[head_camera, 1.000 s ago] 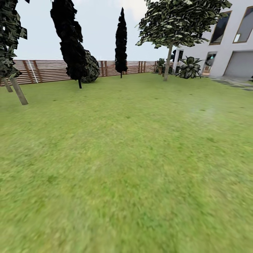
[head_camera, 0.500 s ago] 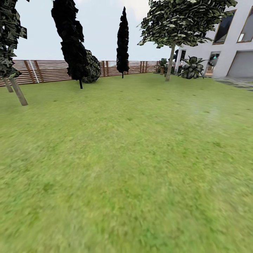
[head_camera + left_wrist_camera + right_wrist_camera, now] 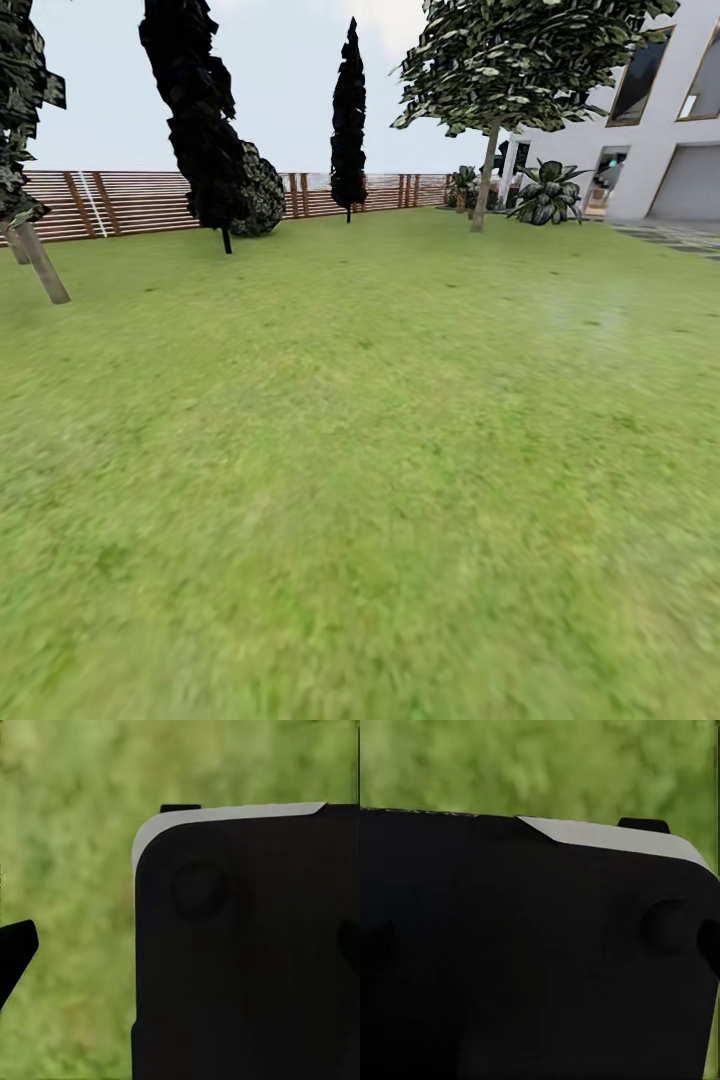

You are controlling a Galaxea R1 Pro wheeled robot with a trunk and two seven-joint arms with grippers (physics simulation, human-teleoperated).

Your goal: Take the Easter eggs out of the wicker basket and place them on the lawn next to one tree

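- Lawn [image 3: 380, 450] seen ahead; tree [image 3: 484, 180] far right, near house [image 3: 660, 140]; fence [image 3: 130, 200] at back.
- Wrist cams blocked by dark robot body [image 3: 240, 945] over grass; gripper state can't be told.

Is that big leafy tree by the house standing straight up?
Upright, nearly: the tree has a thin pale trunk rising from the lawn, slightly leaning.

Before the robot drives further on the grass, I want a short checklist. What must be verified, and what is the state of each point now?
1. Lawn ahead free of obstacles: ok.
2. Wicker basket with the eggs located: not ok, none in sight.
3. A tree to aim for: ok, the leafy tree stands far ahead on the right.
4. Fence at a safe distance: ok, far off.
5. Grippers open or shut: cannot tell, dark robot body blocks both wrist views.
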